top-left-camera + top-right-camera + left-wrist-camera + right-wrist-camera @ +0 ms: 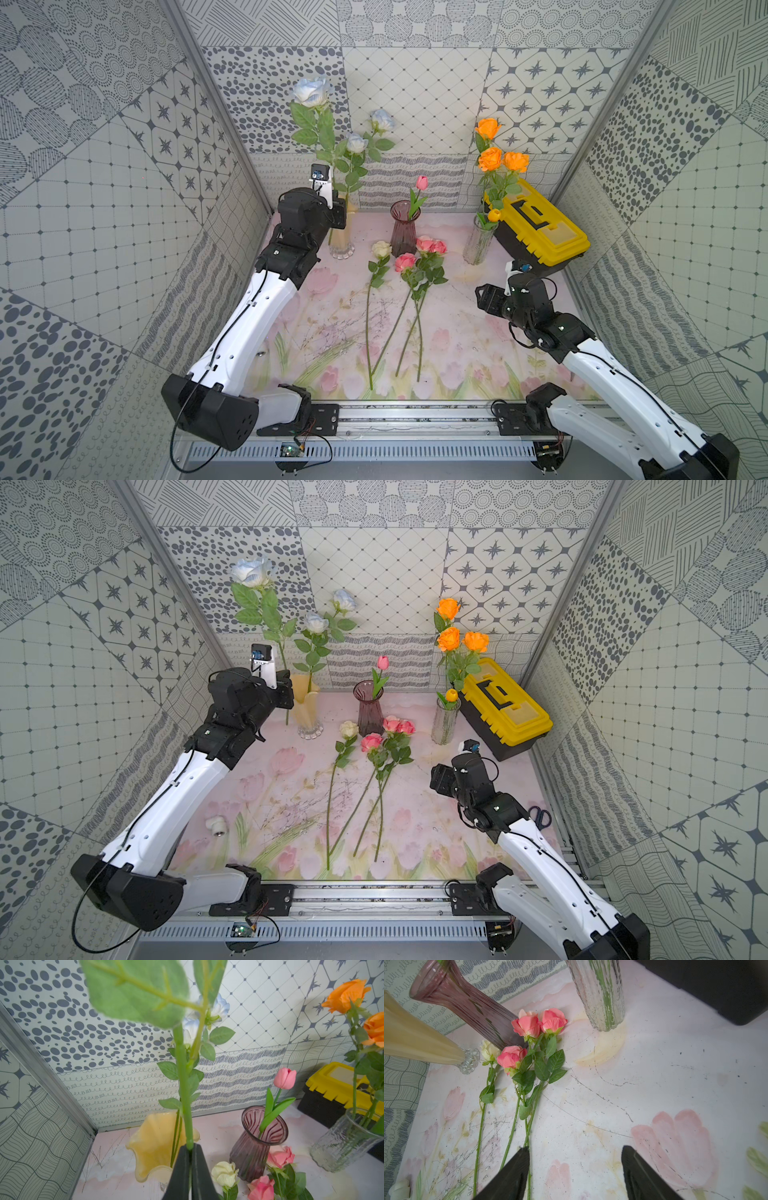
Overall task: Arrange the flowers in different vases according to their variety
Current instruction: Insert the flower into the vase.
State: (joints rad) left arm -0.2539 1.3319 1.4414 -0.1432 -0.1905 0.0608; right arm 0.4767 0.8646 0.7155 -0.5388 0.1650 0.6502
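My left fingers (180,1174) are pinched tight on the stem of the pale-blue rose (311,90), its foot hanging just beside the cream-yellow ruffled vase (152,1138). I'd raise it past that rim, centre, then lower. My right fingers (512,1176) gape empty, well apart from it.

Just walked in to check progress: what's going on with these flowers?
The left gripper is shut on the stem of a pale-blue rose, holding it upright by the cream-yellow vase, which holds two like it. The right gripper hangs open over the mat near three pink roses and a cream rose lying loose. The purple vase holds a pink tulip; the clear vase holds orange flowers.
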